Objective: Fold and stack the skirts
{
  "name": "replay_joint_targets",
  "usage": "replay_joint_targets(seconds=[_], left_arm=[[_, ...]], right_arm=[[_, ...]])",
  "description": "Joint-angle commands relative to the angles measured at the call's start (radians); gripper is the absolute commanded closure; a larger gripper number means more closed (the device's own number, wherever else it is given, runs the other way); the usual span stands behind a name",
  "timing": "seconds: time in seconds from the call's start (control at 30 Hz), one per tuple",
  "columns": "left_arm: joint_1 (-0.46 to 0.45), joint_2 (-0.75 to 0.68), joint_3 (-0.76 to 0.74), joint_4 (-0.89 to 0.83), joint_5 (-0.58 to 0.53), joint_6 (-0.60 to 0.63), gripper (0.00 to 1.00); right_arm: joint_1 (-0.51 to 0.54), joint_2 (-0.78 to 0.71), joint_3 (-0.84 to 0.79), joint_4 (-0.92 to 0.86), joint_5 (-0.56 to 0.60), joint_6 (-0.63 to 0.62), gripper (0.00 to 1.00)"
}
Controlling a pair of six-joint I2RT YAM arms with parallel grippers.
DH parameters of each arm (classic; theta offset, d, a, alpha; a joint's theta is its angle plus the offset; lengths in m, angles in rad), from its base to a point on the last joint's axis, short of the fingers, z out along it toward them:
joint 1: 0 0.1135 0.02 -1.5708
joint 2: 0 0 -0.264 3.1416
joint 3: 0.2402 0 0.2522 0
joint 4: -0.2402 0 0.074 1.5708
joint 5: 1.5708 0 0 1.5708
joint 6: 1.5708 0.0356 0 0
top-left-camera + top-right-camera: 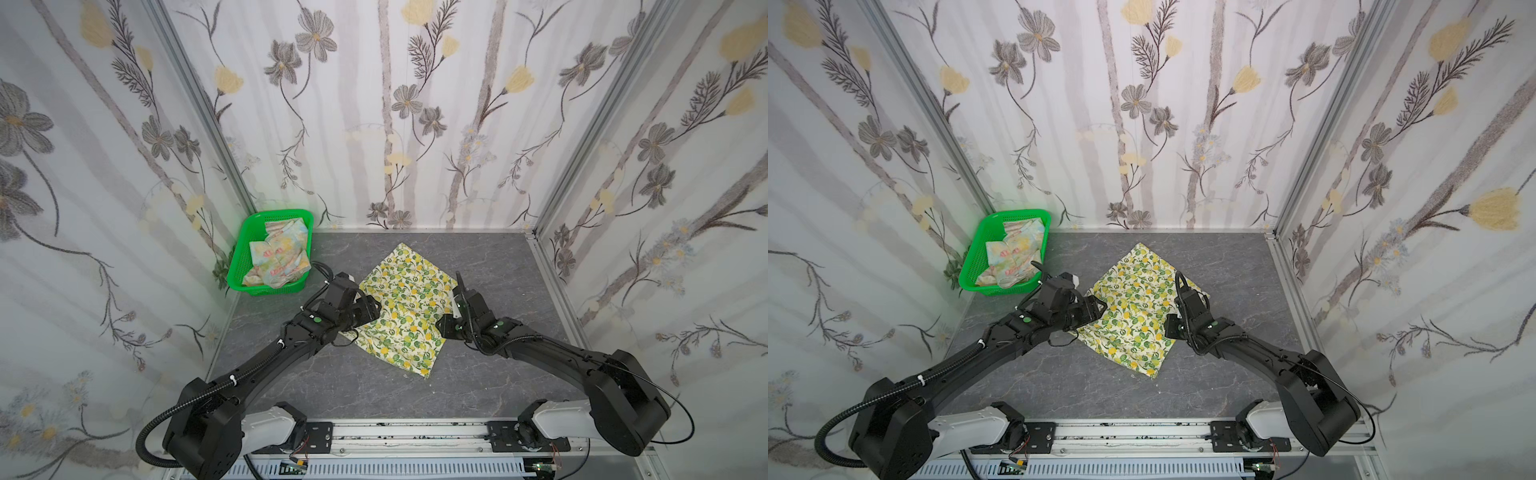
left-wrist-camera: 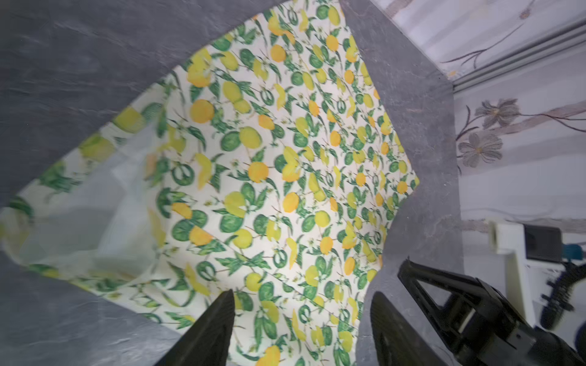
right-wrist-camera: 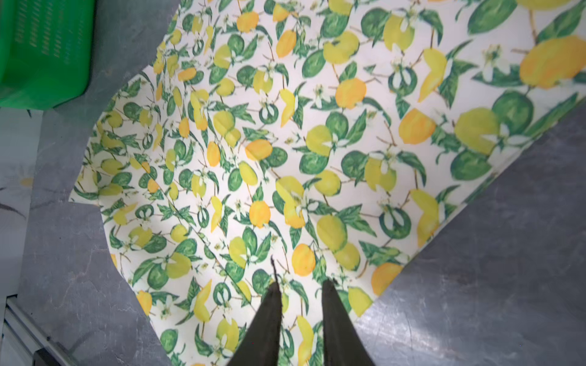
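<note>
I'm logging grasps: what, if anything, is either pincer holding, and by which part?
Nothing is held: the left pincer and the right pincer both stand open above the lemon-print skirt, with no cloth pinched.

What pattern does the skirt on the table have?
Cream skirt: yellow lemons, green leaves; clearest in right wrist view.

A green plastic basket [image 1: 266, 289] stands in the far left corner of the gray marbled table [image 1: 374, 386], close by the walls. Flowered wallpaper [image 1: 374, 104] covers the three walls, and a metal rail [image 1: 415, 436] runs along the near edge.
</note>
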Motion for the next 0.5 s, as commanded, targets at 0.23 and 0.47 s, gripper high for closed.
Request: replay_joint_targets(seconds=[0.23, 0.47], left_arm=[[0.047, 0.153, 0.045, -0.148, -0.05, 0.248, 0.59], [0.051, 0.149, 0.067, -0.188, -0.125, 0.304, 0.47]], right_arm=[[0.044, -0.018, -0.02, 0.011, 0.002, 0.073, 0.74], [0.055, 0.008, -0.02, 0.04, -0.023, 0.094, 0.74]])
